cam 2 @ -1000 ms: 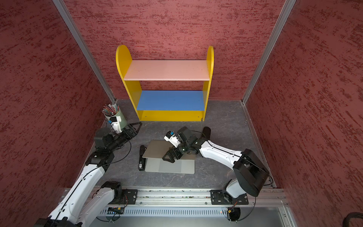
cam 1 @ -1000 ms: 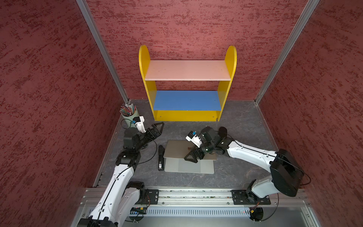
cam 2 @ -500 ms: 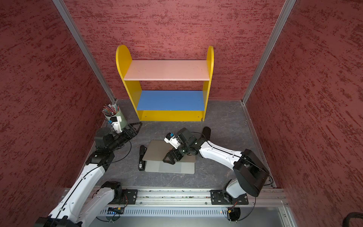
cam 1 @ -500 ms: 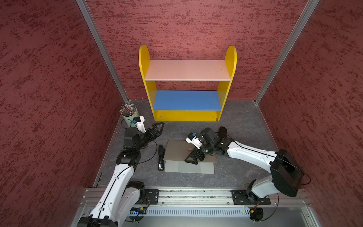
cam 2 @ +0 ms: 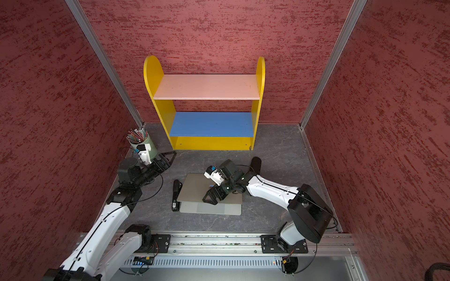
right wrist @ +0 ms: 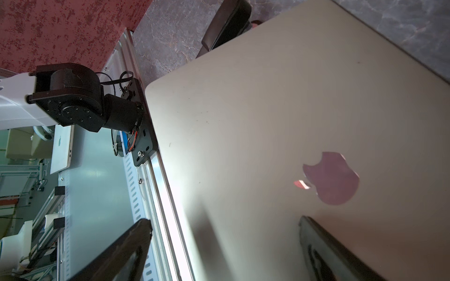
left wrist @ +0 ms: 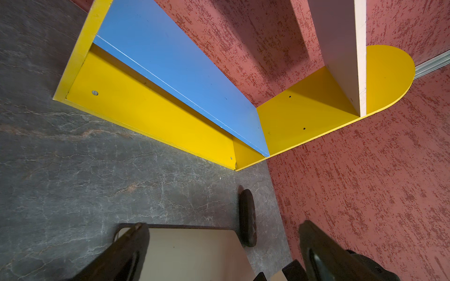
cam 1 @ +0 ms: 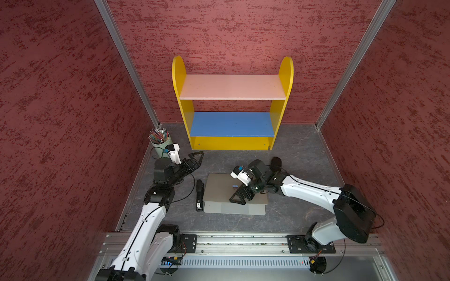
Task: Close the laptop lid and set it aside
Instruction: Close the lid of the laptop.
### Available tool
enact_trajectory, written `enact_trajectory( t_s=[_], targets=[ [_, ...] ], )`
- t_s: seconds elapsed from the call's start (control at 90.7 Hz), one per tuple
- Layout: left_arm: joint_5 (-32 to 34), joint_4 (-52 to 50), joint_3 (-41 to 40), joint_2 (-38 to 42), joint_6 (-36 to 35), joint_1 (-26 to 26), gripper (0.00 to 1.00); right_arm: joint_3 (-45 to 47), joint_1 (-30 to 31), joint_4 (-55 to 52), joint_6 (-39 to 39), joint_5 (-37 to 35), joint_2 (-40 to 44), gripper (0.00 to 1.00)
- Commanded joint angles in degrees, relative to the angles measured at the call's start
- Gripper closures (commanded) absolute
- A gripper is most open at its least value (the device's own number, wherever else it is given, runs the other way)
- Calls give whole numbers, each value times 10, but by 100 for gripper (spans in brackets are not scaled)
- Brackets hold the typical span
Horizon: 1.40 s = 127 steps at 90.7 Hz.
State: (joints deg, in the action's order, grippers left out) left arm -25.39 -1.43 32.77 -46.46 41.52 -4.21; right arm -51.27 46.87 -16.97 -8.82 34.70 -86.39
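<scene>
Since the plain silver laptop lid (cam 1: 219, 188) looks low but not quite shut, I'd say the closing push is the step in hand, and that's where it could go wrong. My reference point is the thin silver-grey metal laptop (cam 1: 258, 210) itself. It's flat on the dark grey marbled tabletop (cam 1: 299, 150) between the two arms, with only a front strip and the trackpad (cam 1: 235, 208) peeking out from under the lid. Left to right: a pale green cup of pencils (cam 1: 158, 146) sits well behind its left rear corner. The left gripper (cam 1: 197, 159) hangs near that same corner, jaws spread as wide as they go, nothing in them. A slim black stapler-like bar (cam 1: 199, 194) lies along its left edge. Then the right gripper (cam 1: 239, 198) is on top of the lid's right half, also fully spread and clamping nothing, apparently just pressing down. Bare fingers (right wrist: 325, 247) on slick metal could skid off and let the lid slam, or shove the whole laptop sideways into that bar. The bar would also be in the way of sliding it aside to the left. Hard to make out: the screen and keyboard are hidden, and the gap under the lid isn't visible. I can't tell whether the bar touches the laptop, and the right wrist view cuts the lid off past the reddish-looking apple logo (right wrist: 331, 177).
</scene>
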Motion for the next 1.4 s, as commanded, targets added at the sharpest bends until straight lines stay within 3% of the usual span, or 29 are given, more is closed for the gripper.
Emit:
enact_trajectory(
  t_s=[0.0,1.102,1.256,1.389],
  targets=[
    [5,12,-6,7,-10,-3,0,17,10,-29,-14,-6,-17,2],
    [0,6,-3,3,-9,-13,0,1,10,-8,-30,-33,-94,2],
    [16,-21,14,-1,-15,-36,0,2,10,-19,-37,-60,-64,1],
    [46,-43,29,-9,-23,-91,0,9,10,-30,-51,-96,-30,1]
  ],
)
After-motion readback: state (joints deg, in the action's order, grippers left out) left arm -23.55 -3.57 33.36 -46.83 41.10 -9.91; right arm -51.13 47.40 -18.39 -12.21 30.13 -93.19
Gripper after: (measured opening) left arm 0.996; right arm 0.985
